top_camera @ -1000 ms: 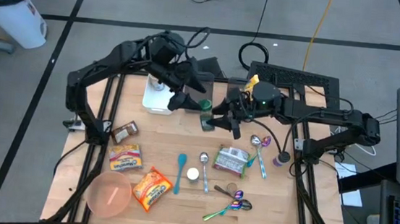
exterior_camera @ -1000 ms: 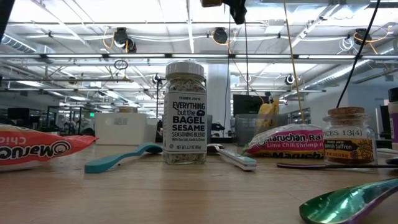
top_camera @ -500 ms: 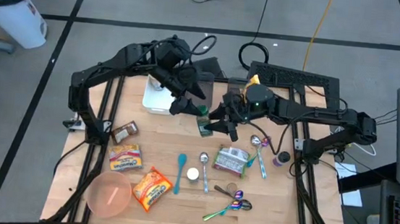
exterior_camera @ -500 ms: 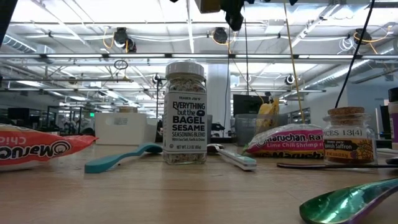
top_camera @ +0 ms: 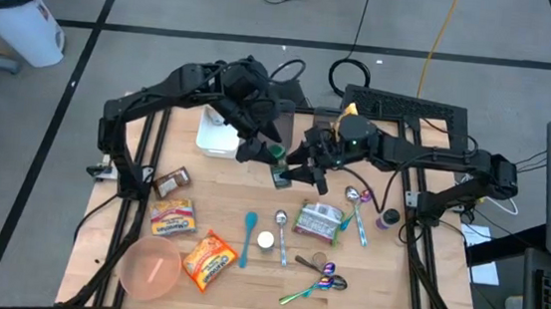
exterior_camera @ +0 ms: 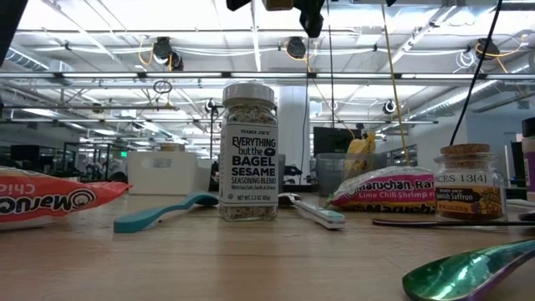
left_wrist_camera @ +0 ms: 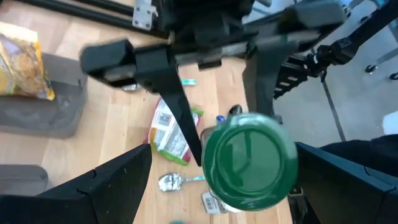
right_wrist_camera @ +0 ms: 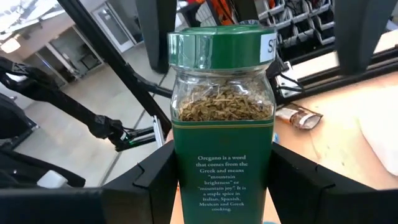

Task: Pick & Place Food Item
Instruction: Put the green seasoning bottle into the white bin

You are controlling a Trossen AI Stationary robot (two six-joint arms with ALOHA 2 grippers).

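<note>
A glass oregano jar (right_wrist_camera: 222, 124) with a green lid (left_wrist_camera: 249, 158) hangs tilted above the table's far middle, with my right gripper (right_wrist_camera: 222, 183) shut on it. In the high view the jar (top_camera: 279, 163) sits between the two arms. My left gripper (left_wrist_camera: 224, 155) is open and slants down over the jar; its fingers stand wide on either side of the lid without touching it. The left gripper (top_camera: 259, 151) shows on the jar's left in the high view, the right gripper (top_camera: 296, 169) on its right. My right gripper pinches the jar's labelled body (right_wrist_camera: 183, 174) between its two fingers, one on each side, below the lid. The fingers lie level and come from the table's right. The jar is tilted in the hold, lifted clear of the table.
On the table lie a bagel seasoning jar (exterior_camera: 248, 150), ramen packets (top_camera: 208, 259) (top_camera: 318, 220), a pink bowl (top_camera: 151, 267), a blue spoon (top_camera: 247, 237), metal spoons (top_camera: 316, 281), a saffron jar (exterior_camera: 470, 184) and a white container (top_camera: 217, 134) at the far left.
My left gripper has moved a little down, closing in on the jar's lid, and has tipped further downward. It has stayed open. The right gripper and the jar have kept their place.
</note>
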